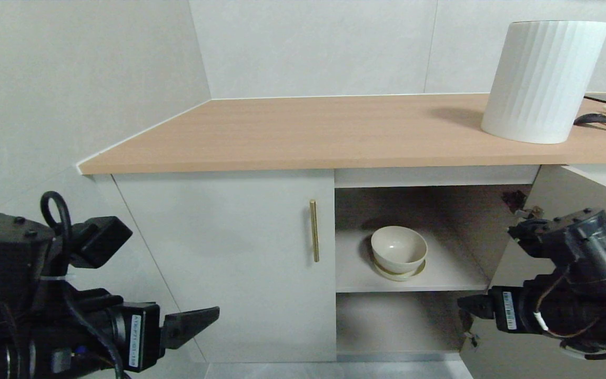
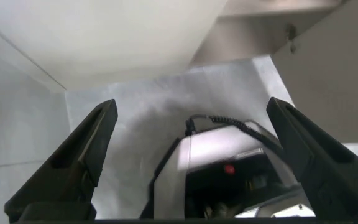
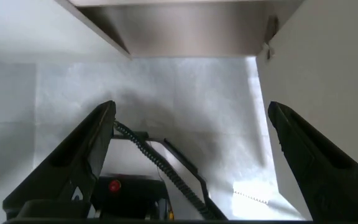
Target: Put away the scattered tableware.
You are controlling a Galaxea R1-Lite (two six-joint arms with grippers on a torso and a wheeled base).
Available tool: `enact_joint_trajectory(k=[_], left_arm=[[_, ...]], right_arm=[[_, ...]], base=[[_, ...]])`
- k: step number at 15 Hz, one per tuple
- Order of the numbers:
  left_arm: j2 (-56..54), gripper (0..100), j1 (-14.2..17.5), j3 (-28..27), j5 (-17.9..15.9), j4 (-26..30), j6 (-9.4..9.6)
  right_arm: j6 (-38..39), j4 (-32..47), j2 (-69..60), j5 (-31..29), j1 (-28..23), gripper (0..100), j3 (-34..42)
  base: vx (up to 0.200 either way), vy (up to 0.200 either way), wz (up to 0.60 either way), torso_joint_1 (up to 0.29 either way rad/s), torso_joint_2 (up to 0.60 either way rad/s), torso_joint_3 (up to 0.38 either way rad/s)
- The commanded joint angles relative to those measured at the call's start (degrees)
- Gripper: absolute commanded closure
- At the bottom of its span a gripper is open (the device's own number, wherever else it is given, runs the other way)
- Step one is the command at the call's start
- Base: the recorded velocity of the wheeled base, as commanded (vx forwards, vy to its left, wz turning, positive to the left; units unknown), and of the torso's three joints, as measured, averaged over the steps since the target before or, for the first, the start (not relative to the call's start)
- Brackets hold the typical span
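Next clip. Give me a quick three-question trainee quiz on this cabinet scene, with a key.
1. True or false: the cream ceramic bowl sits on the wooden countertop.
2. Which of these stands on the countertop? A) a white ribbed cylinder B) a steel kettle C) a stack of glasses
3. Fill the gap: the left gripper and the right gripper are both ____ and hold nothing.

Key
1. False: the bowl rests on a small plate on the open cupboard shelf.
2. A
3. open
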Motion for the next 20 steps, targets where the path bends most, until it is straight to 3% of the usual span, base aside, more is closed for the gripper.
enact_joint_trajectory(k=[1,3,10,20], left_arm=[[-3.02,0,1.29,-0.13,-0.07,-0.09,0.43],[-2.5,0,1.2,-0.57,0.02,-0.09,3.16],[-0.56,0,1.12,0.48,-0.07,-0.09,3.16],[0.23,0,1.03,0.48,-0.07,-0.09,3.16]], right_arm=[[-0.13,0.85,-6.39,-0.12,-0.1,0,0.42],[-0.13,0.76,-2.87,0.14,0.43,0,0.42],[-0.04,0.85,-2.52,-0.12,1.31,0,0.51],[-0.13,0.85,-1.82,0.14,1.31,0,0.86]], base=[[0.0,0.0,0.0,0.0,0.0,0.0],[0.0,0.0,0.0,0.0,0.0,0.0],[0.0,0.0,0.0,0.0,0.0,0.0],[-0.2,0.0,0.0,0.002,0.0,0.004]])
